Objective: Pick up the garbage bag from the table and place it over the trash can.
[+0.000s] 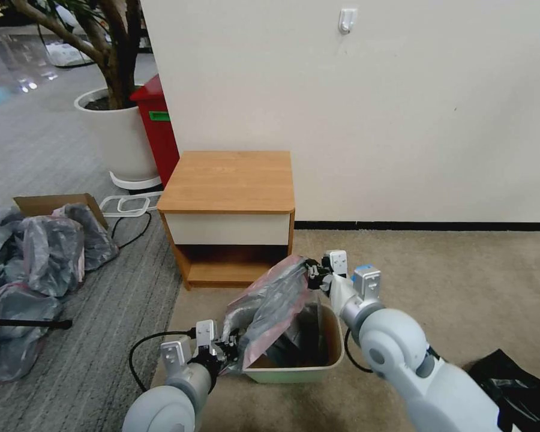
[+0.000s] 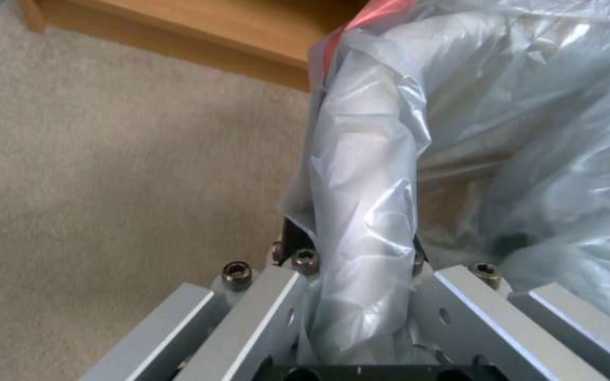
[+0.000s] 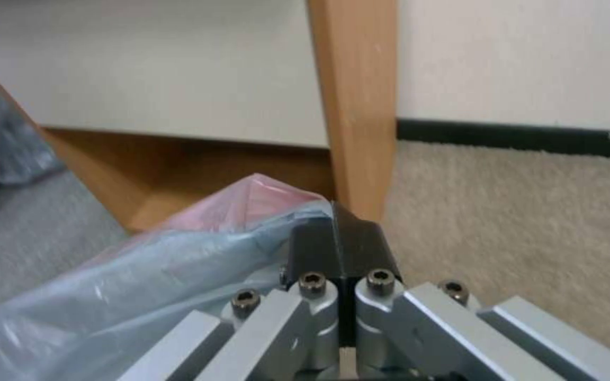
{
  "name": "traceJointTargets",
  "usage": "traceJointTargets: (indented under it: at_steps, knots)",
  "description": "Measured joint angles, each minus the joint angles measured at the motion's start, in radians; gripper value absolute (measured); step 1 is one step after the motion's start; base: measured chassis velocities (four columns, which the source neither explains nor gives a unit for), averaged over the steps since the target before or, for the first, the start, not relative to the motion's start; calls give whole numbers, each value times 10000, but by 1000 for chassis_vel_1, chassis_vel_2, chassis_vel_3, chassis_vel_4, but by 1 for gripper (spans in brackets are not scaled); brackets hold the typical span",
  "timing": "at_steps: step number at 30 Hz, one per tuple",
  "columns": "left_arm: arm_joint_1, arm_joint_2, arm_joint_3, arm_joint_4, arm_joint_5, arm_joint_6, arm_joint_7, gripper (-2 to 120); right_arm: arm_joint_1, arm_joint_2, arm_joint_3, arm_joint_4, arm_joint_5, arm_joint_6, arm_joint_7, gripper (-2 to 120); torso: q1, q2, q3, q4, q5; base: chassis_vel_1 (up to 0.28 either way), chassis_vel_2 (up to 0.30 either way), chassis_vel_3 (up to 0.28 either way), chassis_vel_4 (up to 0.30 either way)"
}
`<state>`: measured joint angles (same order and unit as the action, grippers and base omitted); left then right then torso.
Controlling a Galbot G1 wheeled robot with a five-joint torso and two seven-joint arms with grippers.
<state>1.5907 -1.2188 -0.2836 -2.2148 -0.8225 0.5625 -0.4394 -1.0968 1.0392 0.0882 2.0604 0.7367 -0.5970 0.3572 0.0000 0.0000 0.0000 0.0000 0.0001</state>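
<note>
Right now your garbage bag [image 1: 280,300] is off the worktop and stretched between both grippers over the trash can [image 1: 294,371], which stands on the beige carpet just in front of the table [image 1: 229,180]. Its grey, crinkled film slopes from the far right corner of the can down to the near left corner, the pink-red rim band showing along the upper edge, and part of it hangs down inside the can. Your right gripper [image 1: 311,271] holds the high end near the table's low shelf opening; in the right wrist view its jaws are pressed together with the bag's edge pinched between the black pads [image 3: 312,254]. Your left gripper [image 1: 225,347] sits low at the can's near left corner, and in the left wrist view a thick fold of the bag [image 2: 361,211] runs straight between the jaws, which appear clamped on it, though the plastic hides most of the pads. Further out, a pile of grey bags [image 1: 36,264] lies on the grey striped carpet to the left beside a cardboard box [image 1: 51,204], a white planter [image 1: 117,129] and a red bin [image 1: 156,123] stand behind the table, and a black bag [image 1: 513,390] lies near your right arm.
</note>
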Motion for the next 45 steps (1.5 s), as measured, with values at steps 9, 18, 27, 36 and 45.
traceJointTargets:
  at_steps: [9, 18, 27, 36, 45]
  knots:
    - [37, -63, -10, 0, -4, -59, 230, 3, -354, -847, 853, 157, 199, -797, -999, 0, 0, 0, 0, 0, 1, 0, 0, 0, 0]
    - [11, -122, -41, 59, -140, -123, 455, 3, -1087, -1114, 1657, 682, 705, -1124, -1420, 0, 0, 0, 0, -1, 0, 0, 0, 0, 0]
    - [-155, -133, -369, 426, -555, -125, 453, 3, -2080, -1076, 2791, 1553, 1391, -1115, -1527, 30, 0, 0, 0, 0, 0, 0, 0, 0, 0]
    - [-329, -157, -547, 686, -689, -145, 397, 3, -3118, -957, 3416, 2818, 2654, -616, -1171, 65, 0, 0, -1, -1, -2, 0, 0, 0, 0]
    - [-364, -170, -728, 686, -690, -372, 394, 3, -3343, -241, 2031, 3796, 6458, -370, 2454, 97, 0, 0, 0, 0, -3, 0, 0, 0, 0]
